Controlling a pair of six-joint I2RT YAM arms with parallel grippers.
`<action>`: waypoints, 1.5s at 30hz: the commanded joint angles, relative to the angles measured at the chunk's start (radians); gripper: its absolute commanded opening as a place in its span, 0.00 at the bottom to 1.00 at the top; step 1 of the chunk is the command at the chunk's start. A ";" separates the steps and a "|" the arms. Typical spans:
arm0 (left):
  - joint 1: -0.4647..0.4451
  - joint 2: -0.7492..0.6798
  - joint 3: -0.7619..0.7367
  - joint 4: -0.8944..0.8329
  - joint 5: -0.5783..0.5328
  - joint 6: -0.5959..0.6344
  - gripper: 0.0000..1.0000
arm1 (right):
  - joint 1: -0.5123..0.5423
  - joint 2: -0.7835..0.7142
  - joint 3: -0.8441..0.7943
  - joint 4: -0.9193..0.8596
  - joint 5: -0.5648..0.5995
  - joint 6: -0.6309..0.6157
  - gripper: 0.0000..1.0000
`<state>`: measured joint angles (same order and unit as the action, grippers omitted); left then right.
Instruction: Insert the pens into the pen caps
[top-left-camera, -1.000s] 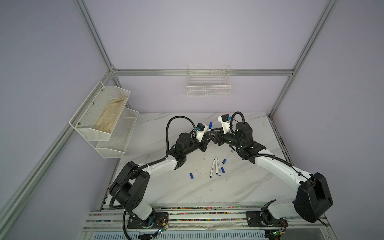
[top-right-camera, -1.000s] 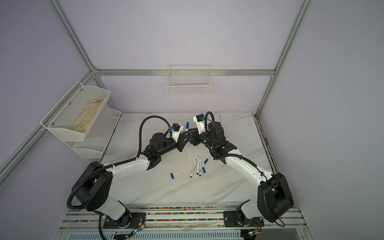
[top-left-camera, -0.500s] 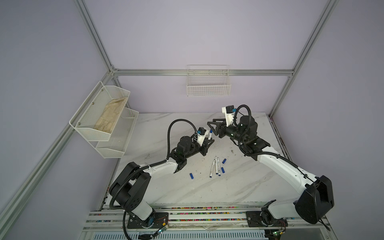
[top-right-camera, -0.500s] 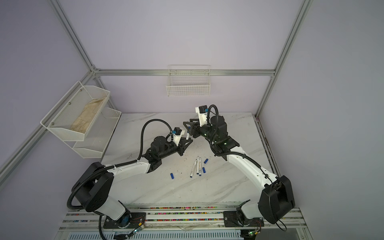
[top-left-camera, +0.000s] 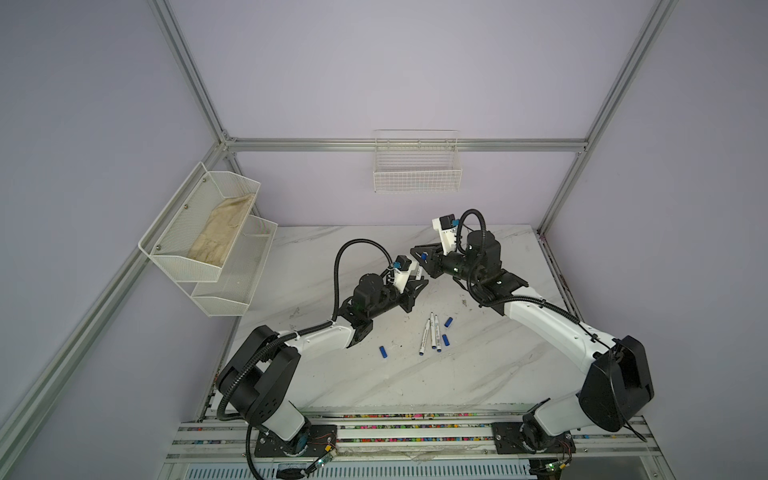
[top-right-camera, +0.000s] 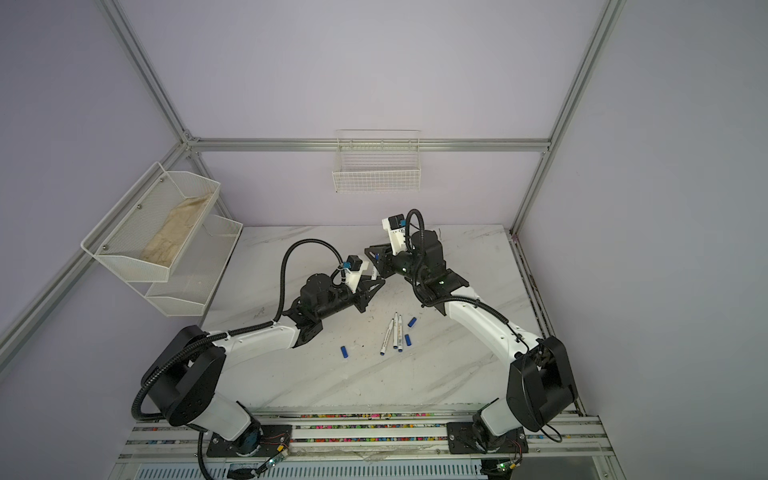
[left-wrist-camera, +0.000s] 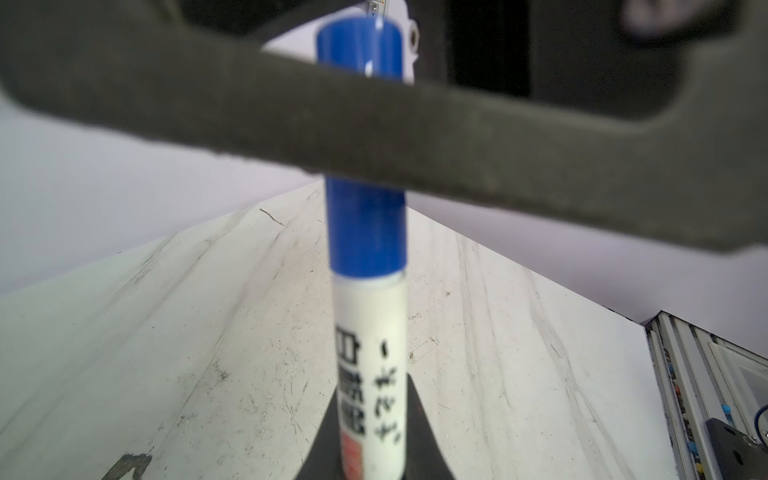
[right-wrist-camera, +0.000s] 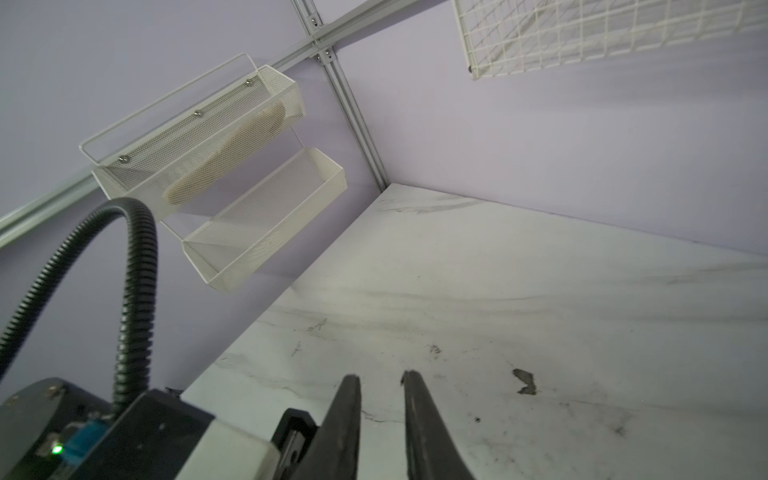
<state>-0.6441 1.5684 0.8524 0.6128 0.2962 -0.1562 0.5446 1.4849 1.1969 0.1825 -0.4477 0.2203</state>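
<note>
Left gripper (top-left-camera: 417, 287): jaws closed on the barrel of the held pen (left-wrist-camera: 370, 353), which points upward over the table (top-left-camera: 478, 374). A blue cap (left-wrist-camera: 365, 232) sits on the pen's upper end. Right gripper (right-wrist-camera: 380, 376): jaws drawn almost together with only a narrow slit between them, and nothing gripped.

Progress, as judged from the layout:
- Done: one pen of four is capped (the one in the left gripper).
- Left to do: the three loose pens (top-left-camera: 434, 332) lie side by side on the table, uncapped. The two near caps (top-left-camera: 448, 321) lie just beside them, and the lone cap (top-left-camera: 384, 352) lies apart, toward the left arm.

Limits of view:
- A blurred dark bar (left-wrist-camera: 415, 137), probably part of the right gripper, crosses the cap in the left wrist view.
- Full seating of the cap cannot be confirmed.
- The left jaws' contact with the barrel is cut off at the frame edge.
- In both top views the held pen shows only as a small white sliver.
</note>
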 joint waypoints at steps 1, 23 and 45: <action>-0.001 -0.041 -0.028 0.057 -0.003 0.004 0.00 | -0.005 -0.006 0.000 -0.013 -0.027 -0.003 0.12; 0.228 -0.008 0.028 0.555 -0.006 -0.406 0.00 | -0.084 0.151 -0.012 -0.384 -0.371 0.010 0.00; 0.199 -0.034 -0.014 0.480 -0.481 -0.236 0.00 | 0.146 0.194 0.043 -0.646 0.015 -0.225 0.00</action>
<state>-0.5587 1.6127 0.8104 0.6865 0.2703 -0.2314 0.6086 1.6386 1.3262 0.0261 -0.3660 0.0803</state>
